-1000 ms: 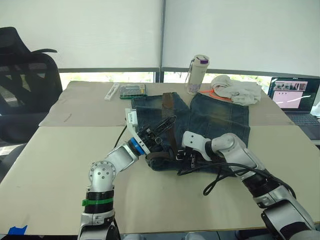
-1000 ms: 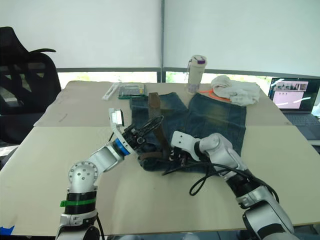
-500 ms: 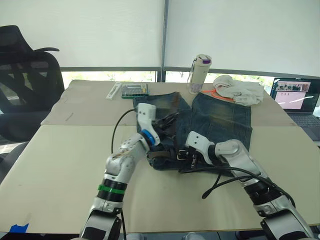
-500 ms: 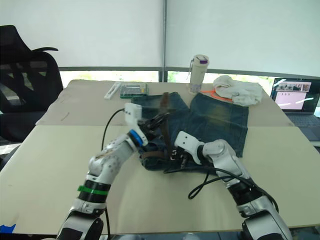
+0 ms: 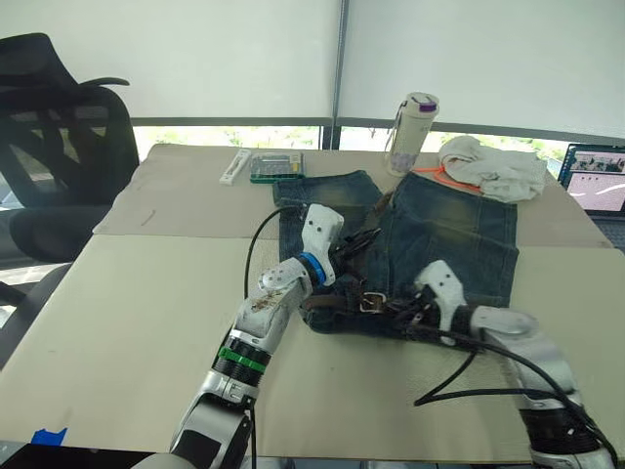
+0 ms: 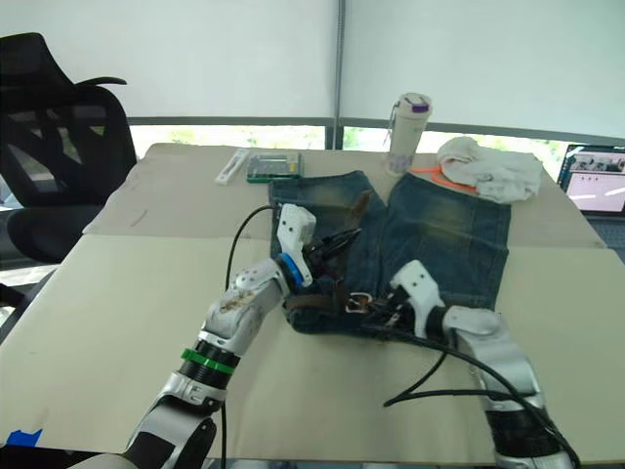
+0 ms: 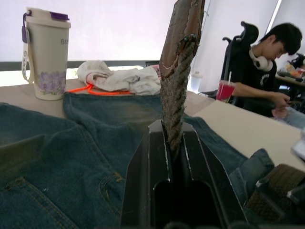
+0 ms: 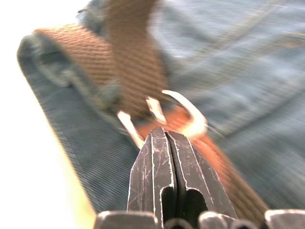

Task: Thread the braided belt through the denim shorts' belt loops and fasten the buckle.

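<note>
The denim shorts (image 5: 444, 234) lie flat on the table, waistband toward me. The braided belt (image 5: 332, 303) runs along the waistband, and its silver buckle (image 5: 371, 302) rests on the denim. My left gripper (image 5: 356, 242) is shut on the belt's free end (image 7: 177, 81), which rises from between its fingers. My right gripper (image 5: 405, 315) is shut, its tips just short of the buckle (image 8: 164, 110). A blurred denim strip across the strap looks like one of the belt loops (image 8: 110, 89).
Behind the shorts stand a tumbler (image 5: 412, 132), an off-white cloth bundle (image 5: 493, 168) on an orange cord, a green box (image 5: 276, 168) and a white bar (image 5: 234, 166). Laptop (image 5: 596, 191) at right, black chair (image 5: 59, 137) at left. Black cables (image 5: 469, 381) trail from my right arm. A seated person (image 7: 262, 62) is nearby.
The camera has shifted left. My left arm swung its elbow up and in while keeping hold of the belt's end. My right gripper drew back to the right, away from the buckle.
</note>
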